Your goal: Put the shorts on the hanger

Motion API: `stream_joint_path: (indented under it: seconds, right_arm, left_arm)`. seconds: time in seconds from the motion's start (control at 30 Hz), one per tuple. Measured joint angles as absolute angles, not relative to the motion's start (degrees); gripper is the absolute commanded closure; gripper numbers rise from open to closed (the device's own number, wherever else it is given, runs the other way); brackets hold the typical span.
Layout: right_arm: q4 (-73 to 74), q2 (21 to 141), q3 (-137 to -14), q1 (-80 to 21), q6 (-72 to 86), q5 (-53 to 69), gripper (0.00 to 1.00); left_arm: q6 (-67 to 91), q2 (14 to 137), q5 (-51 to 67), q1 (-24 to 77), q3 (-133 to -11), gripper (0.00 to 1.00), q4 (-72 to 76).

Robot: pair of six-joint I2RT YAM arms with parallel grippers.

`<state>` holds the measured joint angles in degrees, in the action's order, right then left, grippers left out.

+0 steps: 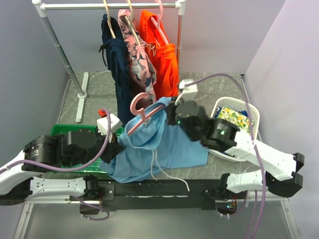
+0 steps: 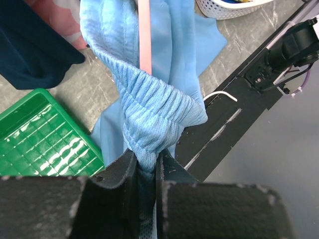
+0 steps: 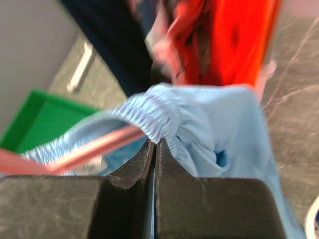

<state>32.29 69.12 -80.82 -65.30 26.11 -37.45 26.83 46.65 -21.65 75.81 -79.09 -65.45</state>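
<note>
1. Light blue shorts hang between two robot arms over the table. The gathered waistband is raised and the legs trail down toward the near edge.
2. The pink hanger is already at the waistband. Its hook sticks up clear of the cloth, and the left wrist view shows one pink bar running down into the elastic opening.
3. The left gripper is pinched nearly closed on a twisted bunch of the waistband, holding that end up beside the green tray.
4. The right gripper has its jaws pressed fully together at the opposite end of the waistband, just beside the hanger's bar. Cloth meets the fingertips, and some of it is caught between them.
5. By the look of it, the job is partly done. The hanger is threaded into the shorts, but the fabric is bunched and the frame sits tilted, and its far shoulder is hidden under cloth.
6. What appears to remain is spreading the waistband evenly across the hanger and letting go. Other garments, including orange shorts, hang on the rail behind.
</note>
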Motion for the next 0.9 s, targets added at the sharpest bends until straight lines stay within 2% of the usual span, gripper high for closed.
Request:
stream_joint_path:
  seconds: [0.23, 0.3, 0.33, 0.37, 0.43, 0.53, 0.73, 0.9]
  right_arm:
    - [38.5, 69.3, -91.9, -60.2, 26.1, -36.6, 1.00]
    - [38.9, 69.8, -94.0, -59.9, 26.1, -35.8, 0.94]
    - [38.9, 69.9, -94.3, -59.8, 26.1, -35.4, 0.72]
    - [39.0, 70.1, -94.3, -59.8, 26.1, -34.9, 0.61]
    - [39.5, 70.6, -94.3, -59.8, 26.2, -33.6, 0.29]
    - [38.0, 70.2, -91.9, -59.7, 25.4, -31.2, 0.17]
    - [34.9, 64.8, -86.5, -58.2, 23.3, -27.6, 0.11]
    - [26.8, 64.4, -87.0, -57.6, 19.3, -23.4, 0.10]
  left_arm:
    - [25.3, 46.7, -22.0, 75.8, -79.1, 0.99, -64.8]
    - [24.7, 46.8, -22.0, 75.8, -79.9, 0.99, -64.9]
    - [24.6, 46.9, -22.1, 75.8, -80.5, 0.99, -65.0]
    - [24.4, 47.0, -22.2, 75.8, -81.4, 0.99, -65.4]
    - [24.0, 47.2, -22.4, 75.8, -83.4, 0.99, -66.0]
    - [23.3, 47.2, -22.4, 75.8, -87.2, 0.99, -67.8]
    - [23.4, 45.5, -22.5, 75.8, -91.3, 0.99, -71.9]
    - [26.5, 39.4, -22.2, 75.8, -85.1, 0.99, -72.4]
